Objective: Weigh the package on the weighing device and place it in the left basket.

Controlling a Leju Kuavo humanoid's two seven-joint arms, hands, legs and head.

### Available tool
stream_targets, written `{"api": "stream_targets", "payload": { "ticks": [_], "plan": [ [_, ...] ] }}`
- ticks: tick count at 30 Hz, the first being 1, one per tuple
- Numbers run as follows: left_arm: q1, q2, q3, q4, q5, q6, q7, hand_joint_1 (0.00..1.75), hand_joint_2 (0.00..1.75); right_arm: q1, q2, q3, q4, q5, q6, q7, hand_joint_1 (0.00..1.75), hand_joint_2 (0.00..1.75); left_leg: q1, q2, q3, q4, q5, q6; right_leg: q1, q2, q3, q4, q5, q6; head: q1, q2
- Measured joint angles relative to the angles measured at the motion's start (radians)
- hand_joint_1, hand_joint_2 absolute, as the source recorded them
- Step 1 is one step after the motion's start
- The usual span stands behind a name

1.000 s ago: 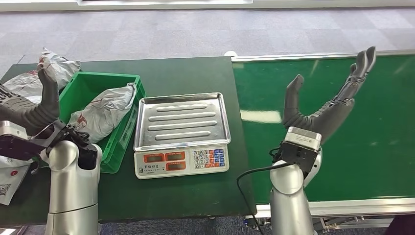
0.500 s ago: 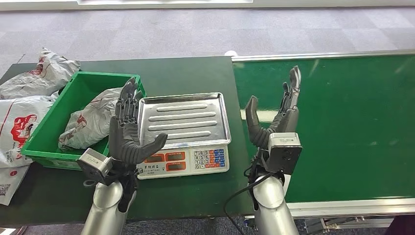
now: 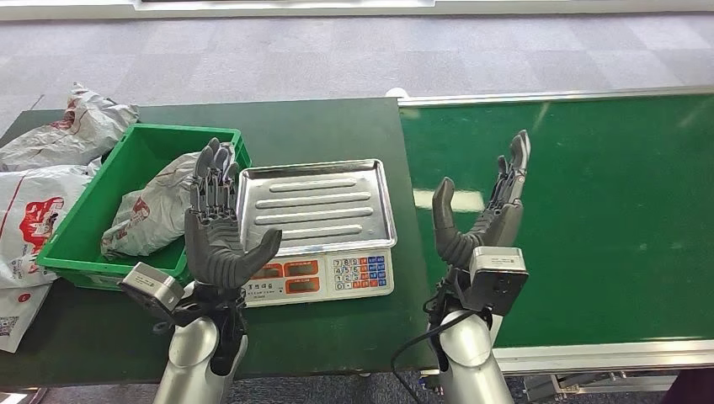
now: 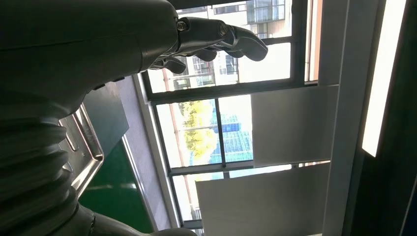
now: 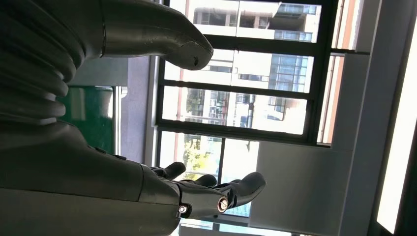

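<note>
Left hand [image 3: 217, 240] raised, fingers spread, holding nothing, in front of steel-trayed weighing scale [image 3: 313, 229], right hand [image 3: 482, 217] likewise spread and holding nothing over green conveyor belt [image 3: 606, 210], grey plastic-wrapped package [image 3: 156, 206] lying in green plastic basket [image 3: 84, 215] on dark green bench [image 3: 320, 126]

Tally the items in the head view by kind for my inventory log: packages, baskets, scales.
Packages: 3, one in the basket, two on the table beside it
Green basket: 1
Weighing scale: 1
Total: 5
</note>
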Motion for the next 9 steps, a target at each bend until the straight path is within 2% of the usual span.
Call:
{"api": "stream_targets", "payload": {
  "ticks": [3,7,9],
  "plan": [
    [0.000,-0.003,0.000,0.000,-0.003,0.020,-0.004,0.00,1.75,0.001,-0.002,0.003,0.000,-0.005,-0.002,-0.006,0.00,1.75,0.000,0.000,0.000,0.000,0.000,0.000,0.000,0.000,0.000,0.000,0.000,0.000,0.000,0.000],
    [-0.001,-0.010,0.000,0.011,-0.062,0.193,-0.052,0.00,1.75,0.002,-0.008,0.029,0.000,0.015,-0.031,-0.047,0.00,1.75,0.000,0.000,0.000,0.000,0.000,0.000,0.000,0.000,0.000,0.000,0.000,0.000,0.000,0.000],
    [-0.001,-0.010,0.000,0.014,-0.071,0.207,-0.054,0.00,1.75,0.001,-0.008,0.039,0.000,0.019,-0.039,-0.051,0.00,1.75,0.000,0.000,0.000,0.000,0.000,0.000,0.000,0.000,0.000,0.000,0.000,0.000,0.000,0.000]
  ]
}}
